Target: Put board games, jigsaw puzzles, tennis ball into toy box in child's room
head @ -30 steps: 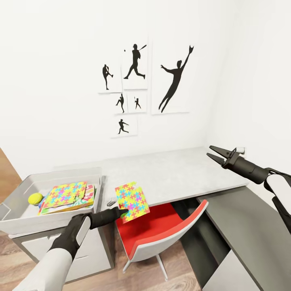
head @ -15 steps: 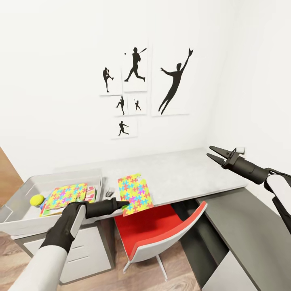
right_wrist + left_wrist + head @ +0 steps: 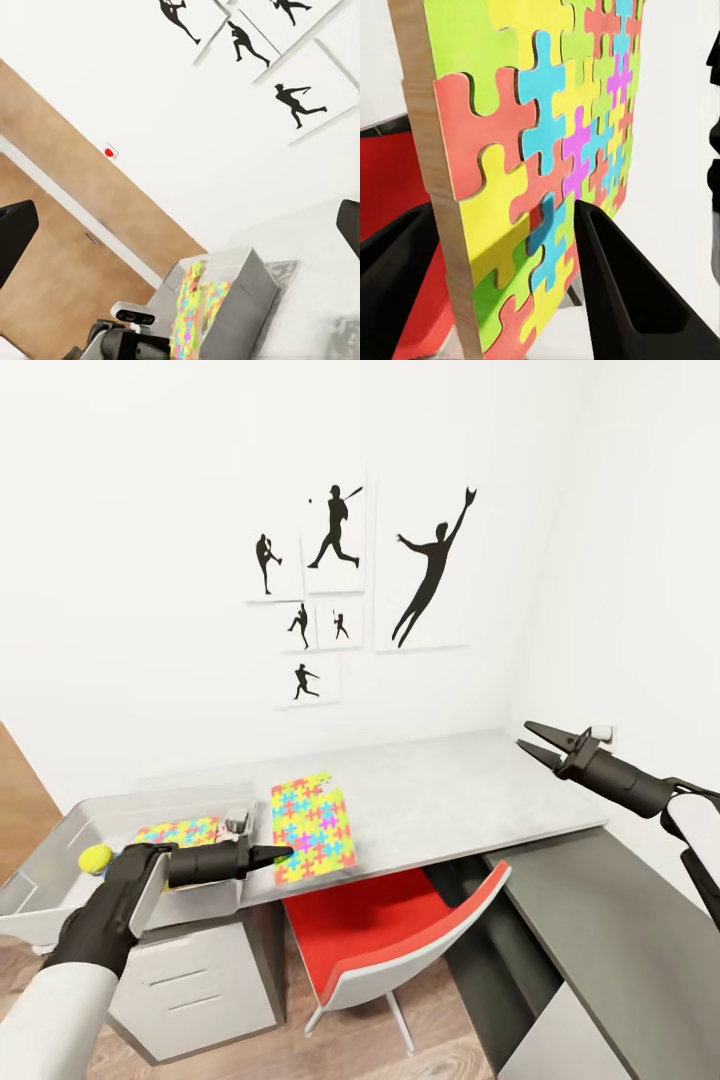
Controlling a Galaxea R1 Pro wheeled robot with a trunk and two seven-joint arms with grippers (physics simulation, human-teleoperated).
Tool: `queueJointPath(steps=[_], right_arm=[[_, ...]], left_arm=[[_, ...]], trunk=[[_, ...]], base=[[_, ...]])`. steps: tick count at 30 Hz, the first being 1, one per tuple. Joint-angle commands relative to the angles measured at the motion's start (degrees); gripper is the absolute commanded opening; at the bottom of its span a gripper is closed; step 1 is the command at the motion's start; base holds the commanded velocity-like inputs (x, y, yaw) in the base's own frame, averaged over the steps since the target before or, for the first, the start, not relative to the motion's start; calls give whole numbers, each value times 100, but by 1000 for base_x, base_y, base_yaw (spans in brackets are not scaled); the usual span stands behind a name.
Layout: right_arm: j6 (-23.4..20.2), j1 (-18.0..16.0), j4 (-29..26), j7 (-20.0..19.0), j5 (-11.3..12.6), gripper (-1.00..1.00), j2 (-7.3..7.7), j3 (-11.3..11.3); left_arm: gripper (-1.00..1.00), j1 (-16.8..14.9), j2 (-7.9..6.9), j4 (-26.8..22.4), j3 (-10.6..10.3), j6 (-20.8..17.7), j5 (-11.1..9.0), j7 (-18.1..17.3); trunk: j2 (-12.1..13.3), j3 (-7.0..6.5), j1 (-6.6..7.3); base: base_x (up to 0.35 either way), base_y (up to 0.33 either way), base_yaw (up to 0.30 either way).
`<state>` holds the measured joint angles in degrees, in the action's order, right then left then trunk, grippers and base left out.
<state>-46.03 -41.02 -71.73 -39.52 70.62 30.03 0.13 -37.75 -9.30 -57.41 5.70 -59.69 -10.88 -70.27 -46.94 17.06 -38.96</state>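
Note:
My left gripper (image 3: 283, 850) is shut on the lower edge of a colourful jigsaw puzzle (image 3: 311, 827), held tilted above the table's front edge, just beside the toy box's right wall. In the left wrist view the puzzle (image 3: 532, 172) stands between both black fingers (image 3: 622, 292). The grey toy box (image 3: 55, 838) sits at the table's left end. It holds a tennis ball (image 3: 97, 857) and another colourful flat toy (image 3: 178, 830), partly hidden by my left arm. My right gripper (image 3: 540, 743) hangs open and empty over the table's right end.
The grey table (image 3: 440, 795) runs along the white wall. A red chair (image 3: 400, 925) is tucked under it, below the puzzle. Grey drawers (image 3: 190, 985) stand under the toy box. A lower grey surface (image 3: 610, 930) extends at the right.
My left arm has carried the puzzle up and to the left, from in front of the chair to beside the toy box. The right gripper has barely moved.

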Motion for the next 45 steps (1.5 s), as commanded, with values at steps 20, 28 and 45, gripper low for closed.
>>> queueJointPath(steps=[20,28,45], right_arm=[[-288,333,-207,489,-57,100,-78,58],[-255,434,-228,628,-53,100,-95,61],[-216,446,-212,937,-55,100,-261,72]], left_arm=[[-100,-270,-1458,-9,-292,-31,24,-1648],[-100,-346,-1958,4,-290,-31,32,-1973],[-100,-364,-2301,18,-252,-31,17,-1973]], trunk=[[798,-352,439],[1119,-522,615],[1801,-943,988]], base=[[0,0,0],[-3,0,92],[-71,0,193]])
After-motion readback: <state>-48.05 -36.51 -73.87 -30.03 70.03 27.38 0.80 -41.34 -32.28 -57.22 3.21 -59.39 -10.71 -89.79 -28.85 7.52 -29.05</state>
